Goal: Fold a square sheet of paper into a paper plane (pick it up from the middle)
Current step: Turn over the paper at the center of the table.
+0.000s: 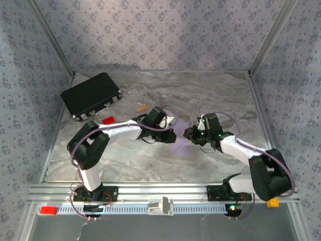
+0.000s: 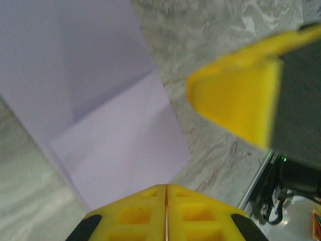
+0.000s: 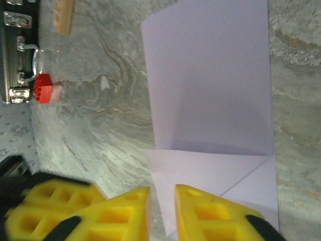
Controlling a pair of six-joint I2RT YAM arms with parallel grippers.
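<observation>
Lilac sheet of paper [image 1: 178, 144] lies mid-table between the left gripper [image 1: 172, 134] and the right gripper [image 1: 186, 134], well right of the black case [image 1: 91, 95]. Its long axis seems to run near to far, with no nose formed yet to point anywhere.

From the left wrist, the clenched jaws meet at a hairline seam over the sheet's edge (nothing visibly pinched).

From the right wrist, that claw stands slightly parted, grasping nothing, with a diagonal flap just beyond it.

The thin sheet could skid on the slick marble table [image 1: 225, 95] under a pushing finger and skew the crease. The grippers are also near enough to clash.
</observation>
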